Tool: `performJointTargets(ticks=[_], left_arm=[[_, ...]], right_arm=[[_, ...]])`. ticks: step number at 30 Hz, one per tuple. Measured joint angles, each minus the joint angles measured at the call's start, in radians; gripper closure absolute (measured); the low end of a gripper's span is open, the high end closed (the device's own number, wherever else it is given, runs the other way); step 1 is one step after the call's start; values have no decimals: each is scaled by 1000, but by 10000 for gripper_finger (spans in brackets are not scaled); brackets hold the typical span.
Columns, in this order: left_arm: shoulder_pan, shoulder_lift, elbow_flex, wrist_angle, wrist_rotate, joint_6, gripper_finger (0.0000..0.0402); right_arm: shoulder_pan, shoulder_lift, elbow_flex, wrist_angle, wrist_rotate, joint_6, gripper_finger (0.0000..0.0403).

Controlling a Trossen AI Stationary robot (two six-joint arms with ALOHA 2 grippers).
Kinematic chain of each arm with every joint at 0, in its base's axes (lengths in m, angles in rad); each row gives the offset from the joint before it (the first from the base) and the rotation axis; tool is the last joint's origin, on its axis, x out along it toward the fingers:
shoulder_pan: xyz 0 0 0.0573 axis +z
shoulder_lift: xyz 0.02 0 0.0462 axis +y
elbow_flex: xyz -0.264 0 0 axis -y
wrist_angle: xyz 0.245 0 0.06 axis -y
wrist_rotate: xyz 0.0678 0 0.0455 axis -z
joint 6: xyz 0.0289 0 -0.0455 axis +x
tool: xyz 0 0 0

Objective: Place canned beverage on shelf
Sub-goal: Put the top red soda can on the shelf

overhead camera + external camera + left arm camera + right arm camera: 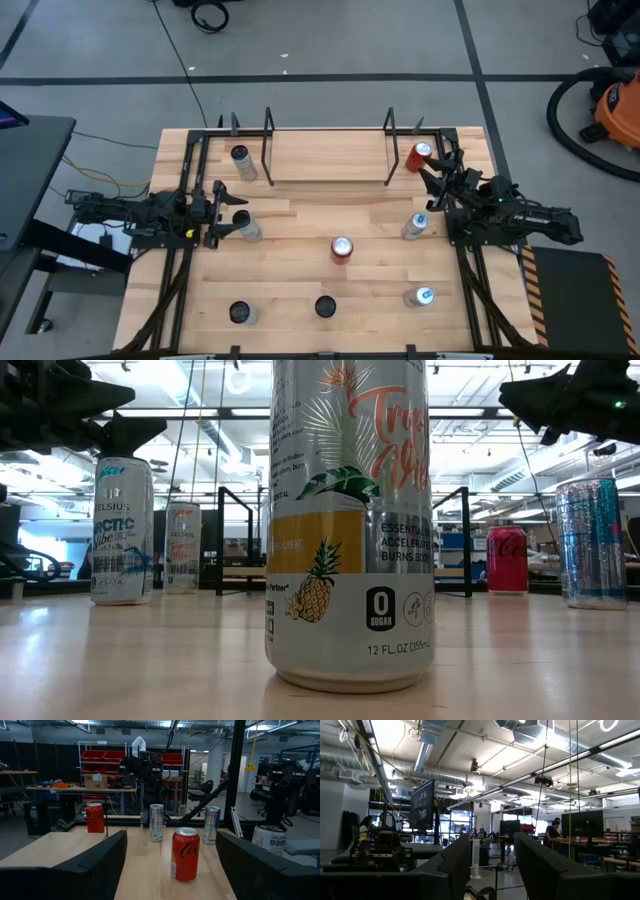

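The shelf (330,158) is sitting at the far edge of the wooden table (300,300), its black end frames standing upright and its light board lying bare between them. Just outside its right frame a red cola can (419,156) is standing on the table, not on the board. The right gripper (432,180) is hovering close beside that can, raised off the table and tilted upward so that its wrist camera is looking at the ceiling of the room; its fingers (455,865) are standing a little apart with nothing between them.

The left gripper (222,212) is waiting over the left side of the table, its fingers (95,865) spread wide and gripping nothing, right next to a silver can (246,226). From its wrist, a second red cola can (185,854) is showing out ahead in the middle of the table.

Other cans are standing scattered about: a silver one (243,162) just left of the shelf, two slim blue-topped ones (415,226) on the right, and two dark-topped ones (240,313) near the front edge. At table height a pineapple-printed can (350,520) is filling most of the view.
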Motion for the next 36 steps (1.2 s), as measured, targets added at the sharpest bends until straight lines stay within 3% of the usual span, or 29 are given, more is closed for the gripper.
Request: performJointTargets(ticks=[4, 11, 25, 36], left_arm=[[0, 0, 0, 0, 0, -1, 95], [0, 0, 0, 0, 0, -1, 95], [0, 0, 0, 0, 0, 2, 95], [0, 0, 0, 1, -1, 73, 95]], right_arm=[[0, 0, 0, 12, -1, 1, 240], [0, 0, 0, 27, -105, 45, 222], [0, 0, 0, 15, -102, 43, 74], [-13, 0, 0, 40, -96, 43, 63]])
